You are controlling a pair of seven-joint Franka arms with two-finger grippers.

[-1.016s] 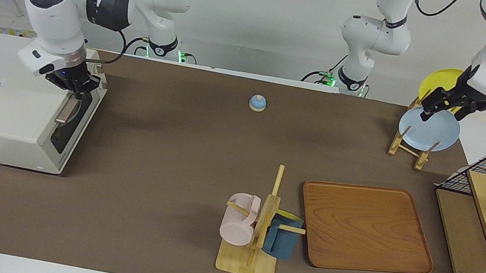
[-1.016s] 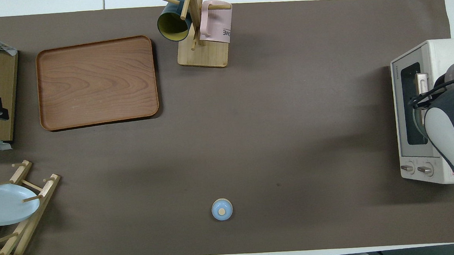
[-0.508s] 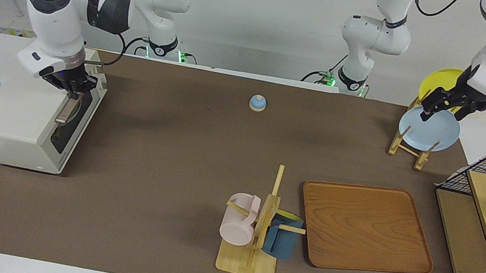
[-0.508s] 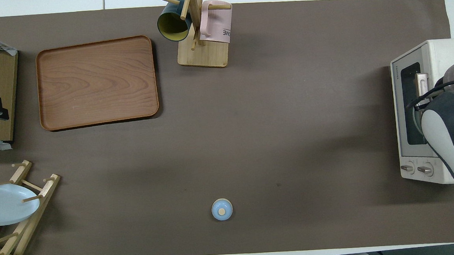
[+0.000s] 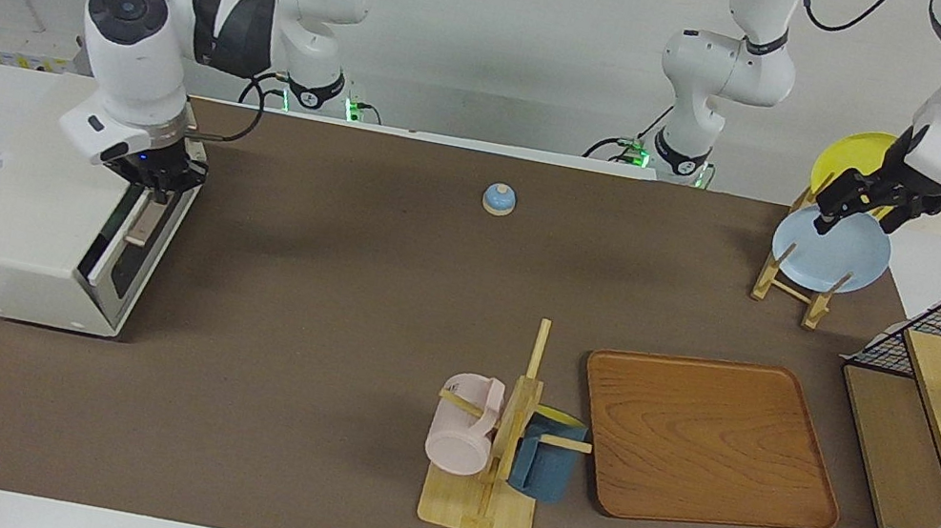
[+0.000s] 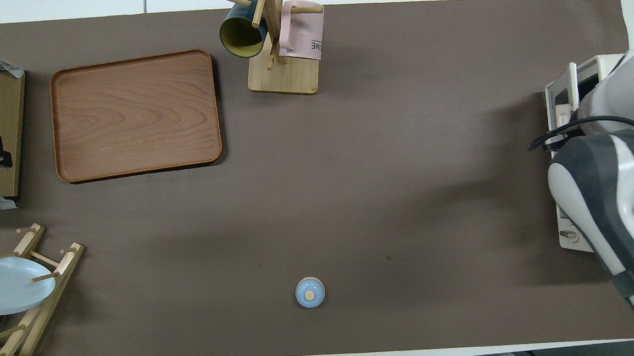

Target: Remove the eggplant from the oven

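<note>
I've got the brown mat (image 5: pixel 305 322) covering the table. The oven (image 5: pixel 21 233) sits on it right under my right gripper (image 5: pixel 152 189). Well apart toward the left arm's end: bell (image 5: pixel 498 199), mug stand (image 5: pixel 478 507), wooden tray (image 5: pixel 710 442). Plate rack (image 5: pixel 791 287) stands below the left gripper (image 5: pixel 863 206).

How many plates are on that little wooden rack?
2. A pale blue plate stands in the wooden rack at the left arm's end of the table; a yellow plate stands in it nearer the robots. None seems hidden.
</note>
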